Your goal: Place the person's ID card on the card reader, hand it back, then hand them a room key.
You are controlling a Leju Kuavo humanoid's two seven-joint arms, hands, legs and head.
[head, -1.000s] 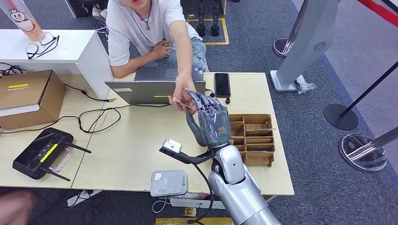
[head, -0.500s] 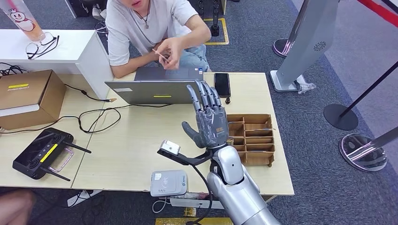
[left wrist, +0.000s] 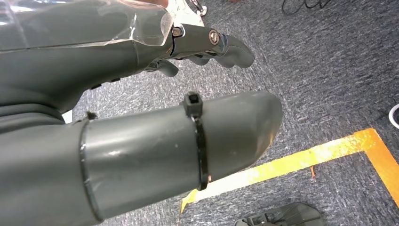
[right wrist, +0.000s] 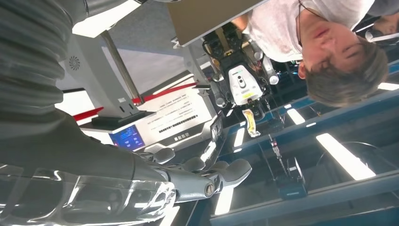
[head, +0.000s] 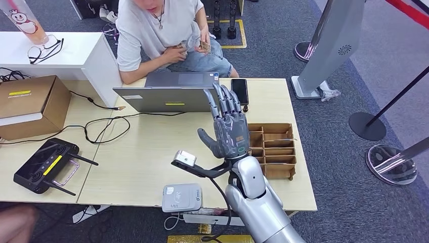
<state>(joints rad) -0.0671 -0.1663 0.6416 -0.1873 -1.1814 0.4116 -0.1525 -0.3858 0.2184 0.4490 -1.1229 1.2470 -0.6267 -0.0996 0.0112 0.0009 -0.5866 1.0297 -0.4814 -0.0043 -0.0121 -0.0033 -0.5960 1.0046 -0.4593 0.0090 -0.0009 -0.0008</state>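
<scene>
The ID card (head: 204, 45) is in the person's hand (head: 201, 44), held low over their lap behind the far edge of the table (head: 146, 147), well apart from the robot. The person (head: 162, 30), in a white T-shirt, sits facing the table beside an open laptop (head: 167, 93) and a dark phone (head: 239, 91) lying flat just right of it.

The robot's right hand (head: 228, 126) is raised above the middle of the table with its fingers (head: 222, 101) spread and pointing away from the robot, holding nothing. The card reader (head: 182, 197), a pale flat box, sits at the near edge of the table, close to the robot's right forearm, with nothing on it. A brown wooden tray with compartments (head: 270, 149) lies just right of the raised hand; its contents are too small to make out.

The left hand (left wrist: 202, 47) hangs over grey carpet and an orange floor marking, its fingers loosely bent and nothing between them.

On the left of the table are a black controller with antennas (head: 45, 164), a loose black cable (head: 106, 126) and a cardboard box (head: 30, 104).
</scene>
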